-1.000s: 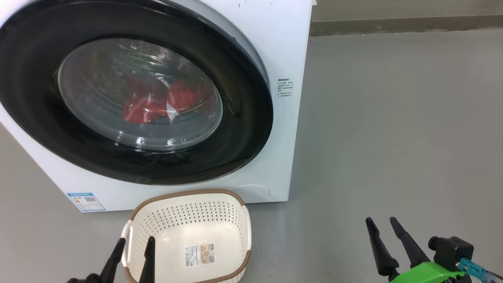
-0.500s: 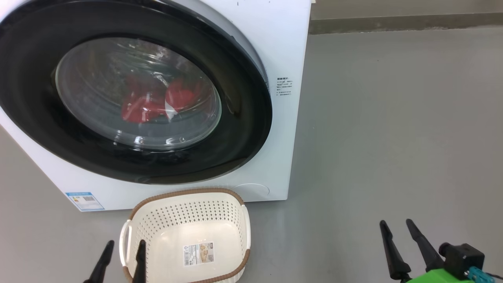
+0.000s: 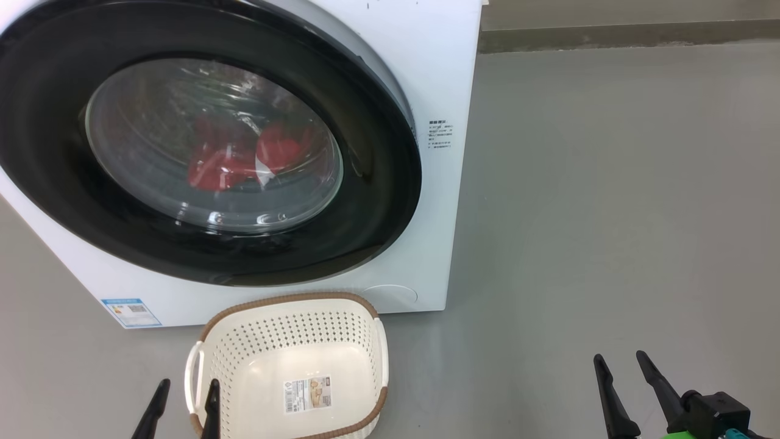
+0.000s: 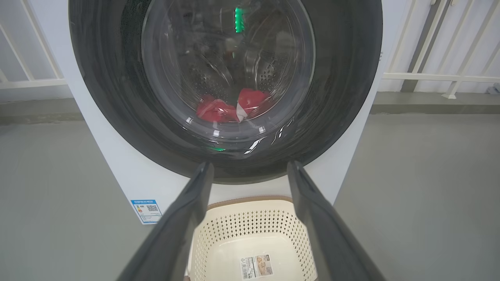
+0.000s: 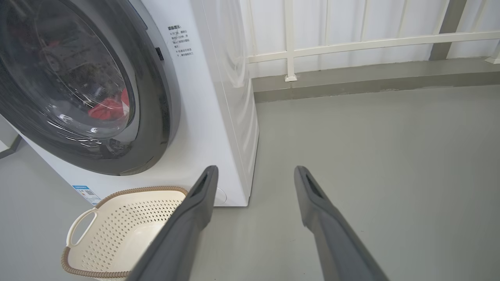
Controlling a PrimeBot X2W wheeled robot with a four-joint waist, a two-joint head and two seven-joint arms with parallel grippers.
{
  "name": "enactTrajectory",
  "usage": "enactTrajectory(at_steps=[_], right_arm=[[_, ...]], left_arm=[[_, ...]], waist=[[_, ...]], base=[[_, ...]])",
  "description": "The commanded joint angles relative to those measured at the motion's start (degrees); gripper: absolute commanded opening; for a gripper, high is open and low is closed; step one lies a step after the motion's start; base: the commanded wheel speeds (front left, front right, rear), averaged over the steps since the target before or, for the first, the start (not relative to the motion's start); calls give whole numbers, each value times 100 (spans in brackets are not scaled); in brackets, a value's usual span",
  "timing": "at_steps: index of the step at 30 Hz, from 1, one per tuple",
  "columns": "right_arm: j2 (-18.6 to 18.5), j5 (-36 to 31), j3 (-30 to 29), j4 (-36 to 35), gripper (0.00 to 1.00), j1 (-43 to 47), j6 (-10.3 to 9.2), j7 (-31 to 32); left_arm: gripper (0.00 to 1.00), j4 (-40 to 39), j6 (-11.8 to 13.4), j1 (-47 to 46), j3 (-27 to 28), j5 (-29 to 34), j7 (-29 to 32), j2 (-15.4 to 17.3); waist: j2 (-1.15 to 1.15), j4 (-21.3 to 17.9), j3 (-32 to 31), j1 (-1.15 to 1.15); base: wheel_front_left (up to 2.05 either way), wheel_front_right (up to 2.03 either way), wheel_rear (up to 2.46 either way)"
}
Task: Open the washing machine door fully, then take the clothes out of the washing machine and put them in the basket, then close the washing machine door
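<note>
White washing machine (image 3: 426, 256) faces the robot, with the washing machine door (image 3: 378, 201) slightly ajar. Red clothes (image 3: 277, 149) lie low in the drum behind the glass. Basket (image 3: 292, 300) sits on the floor just in front, mouth up, long axis along the machine front. Barcode sticker (image 3: 309, 393), blue label (image 3: 131, 312) and small printed text (image 3: 440, 134) are all unreadable. Left gripper (image 3: 189, 384) and right gripper (image 3: 619, 356) are spread, empty, and point at the machine.

Smooth grey floor (image 3: 609, 183), white washing machine (image 3: 436, 67) standing directly on it, cream basket (image 3: 292, 335) upright on the floor just before the machine, darker grey kerb (image 3: 609, 38) along the far edge
</note>
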Motion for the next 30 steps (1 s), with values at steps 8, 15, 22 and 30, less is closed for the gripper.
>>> enactTrajectory(at_steps=[8, 15, 22, 30], right_arm=[[-55, -20, 114, -176, 100, -21, 2, -78], [-53, 61, 202, -324, 0, -66, 2, -78], [-53, 926, 365, -442, 0, -492, 2, -78], [-53, 2750, 797, -573, 0, -1398, 2, -78]], left_arm=[[100, -109, -64, -66, 257, 39, -70, 14], [100, -87, -76, -89, 215, 7, -70, 2], [100, -110, -79, -157, -34, -91, -70, -5], [100, -147, -79, -286, -408, -197, -70, 10]], waist=[[0, 3, -15, 0], [0, 25, -6, 0], [0, 94, 103, 0], [0, 302, 358, 0]], base=[[0, 0, 0], [0, 0, 0], [0, 0, 0], [0, 0, 0]])
